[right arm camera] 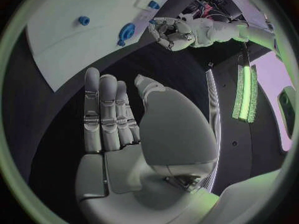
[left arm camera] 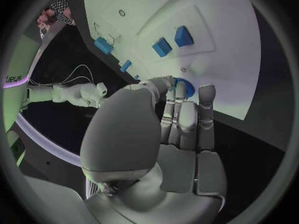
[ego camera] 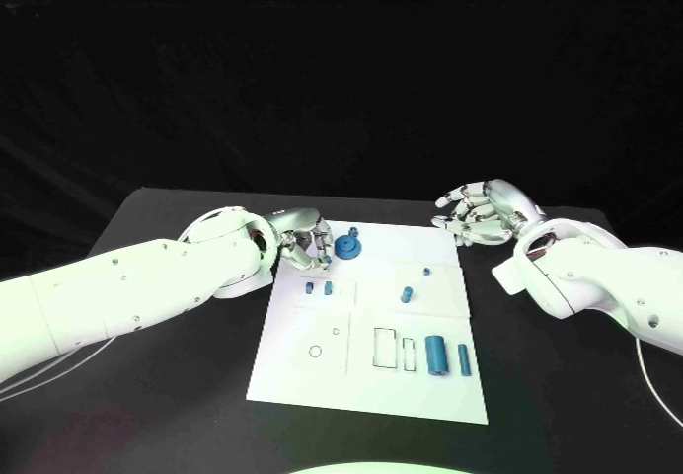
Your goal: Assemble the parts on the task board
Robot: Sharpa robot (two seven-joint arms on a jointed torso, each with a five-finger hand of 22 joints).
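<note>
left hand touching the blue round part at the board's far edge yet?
Cannot tell. In the left wrist view the left hand's fingertips overlap the blue round part; the head view shows them close, no plain gap or contact.

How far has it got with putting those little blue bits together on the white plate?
Barely started, it seems. Blue parts still lie loose across the task board, such as two cylinders near its front. The left hand holds a small blue part beside the round blue gear at the far edge. The right hand hovers open, holding nothing.
</note>
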